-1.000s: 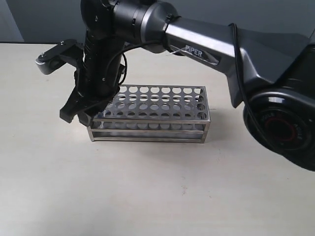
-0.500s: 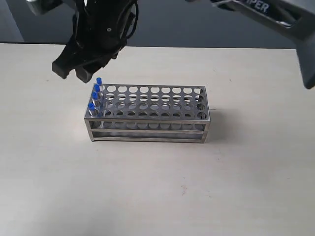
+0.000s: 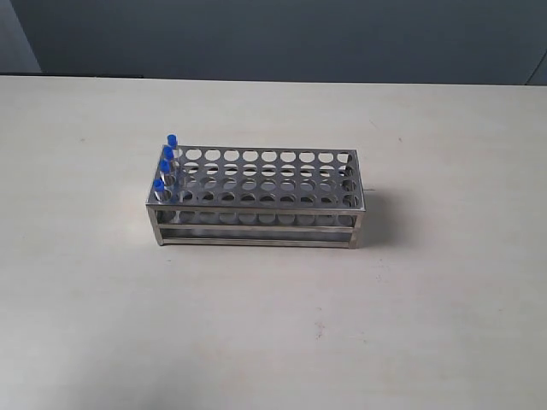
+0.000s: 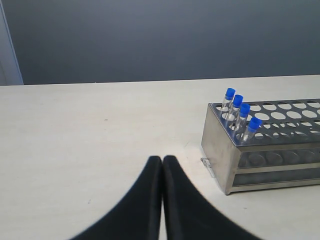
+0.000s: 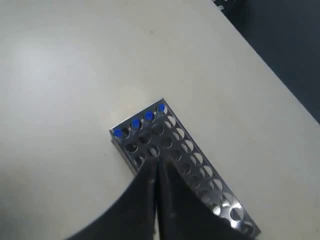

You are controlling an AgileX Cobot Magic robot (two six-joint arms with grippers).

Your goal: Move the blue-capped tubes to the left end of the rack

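The steel rack [image 3: 256,224] stands in the middle of the table. Several blue-capped tubes [image 3: 164,164] fill the one column of holes at its left end, upright and a little taller than the plate. No arm shows in the exterior view. In the left wrist view the tubes [image 4: 239,113] stand at the rack's [image 4: 220,150] near end, and my left gripper [image 4: 162,161] is shut and empty over bare table beside it. High above, my right gripper [image 5: 157,164] is shut and empty, looking down on the rack [image 5: 197,160] and the blue caps [image 5: 136,123].
The pale table [image 3: 102,325] stretches all around the rack. A dark wall runs behind its far edge [image 3: 273,79]. The rack's other holes [image 3: 282,175] hold nothing.
The right arm, which stood over the rack's left end one second ago, has lifted up and out of the exterior view. The blue-capped tubes it hid now show.
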